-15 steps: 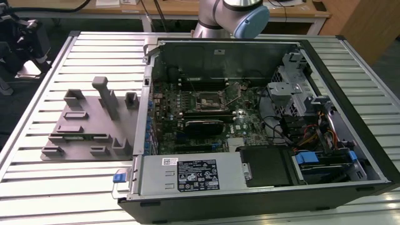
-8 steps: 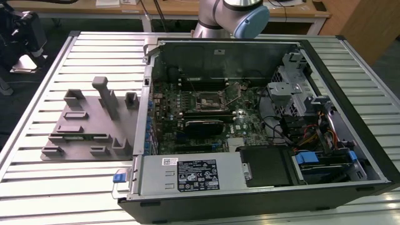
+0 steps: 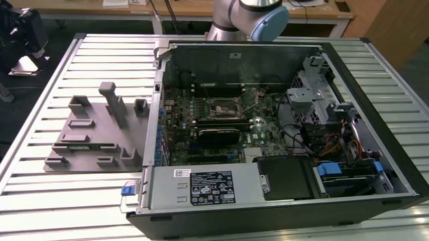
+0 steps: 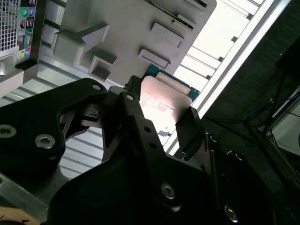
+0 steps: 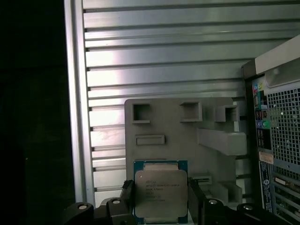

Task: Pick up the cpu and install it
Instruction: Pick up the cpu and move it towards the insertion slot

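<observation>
Item 1: one cpu, a small flat square chip with a silver-grey metal top and a thin blue-green rim. It sits between the two black fingers of the tool. In both wrist views the tool is pinching the cpu by two opposite edges, one finger on each side, with the metal top facing the cameras. The other two edges are free.

Item 2: one grey plastic fixture plate lies flat on the desk, a surface of silver ribbed metal slats. In the first wrist view the plate carries three open box-shaped pockets in a row, one low flat rectangular block and one long raised bar. The cpu overlaps the plate's edge in that view. It does not touch the plate.

Item 3: one open black computer case lies on its side on the desk. The fixture plate is just beside it, on the exterior view's left. Inside the case are one green motherboard, one square black socket frame near the board's middle, and one silver power supply box along the near wall.

Item 4: one grey robot arm with a pale blue joint cap stands beyond the far wall of the case.
</observation>
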Robot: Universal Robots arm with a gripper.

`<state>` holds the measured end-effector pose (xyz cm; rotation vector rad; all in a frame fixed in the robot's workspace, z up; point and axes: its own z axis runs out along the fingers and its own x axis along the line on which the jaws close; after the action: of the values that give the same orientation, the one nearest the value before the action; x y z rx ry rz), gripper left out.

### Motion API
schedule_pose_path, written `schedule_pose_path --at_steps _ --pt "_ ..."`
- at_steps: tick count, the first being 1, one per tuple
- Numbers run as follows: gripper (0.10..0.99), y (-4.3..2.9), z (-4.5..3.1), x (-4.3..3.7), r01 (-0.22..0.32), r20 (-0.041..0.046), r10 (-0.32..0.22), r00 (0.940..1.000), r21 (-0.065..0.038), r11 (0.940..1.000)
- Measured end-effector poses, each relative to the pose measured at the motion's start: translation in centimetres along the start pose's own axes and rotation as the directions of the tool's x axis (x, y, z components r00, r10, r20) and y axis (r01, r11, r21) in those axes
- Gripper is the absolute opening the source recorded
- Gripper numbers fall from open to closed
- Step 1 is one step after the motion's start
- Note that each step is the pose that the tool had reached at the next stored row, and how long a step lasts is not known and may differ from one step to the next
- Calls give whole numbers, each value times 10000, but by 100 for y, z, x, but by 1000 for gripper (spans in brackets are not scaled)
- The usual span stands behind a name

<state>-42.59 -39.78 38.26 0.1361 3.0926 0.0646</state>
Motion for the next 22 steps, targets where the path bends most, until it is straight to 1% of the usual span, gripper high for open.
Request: schedule_pose_path --at_steps 2,11,22 --pt "541 2 -1 -12 -1 -2 1 10000 1 10000" --pt "541 13 7 -154 0 0 0 10000 0 10000" --pt "541 34 19 -384 -1 1 1 10000 -1 10000"
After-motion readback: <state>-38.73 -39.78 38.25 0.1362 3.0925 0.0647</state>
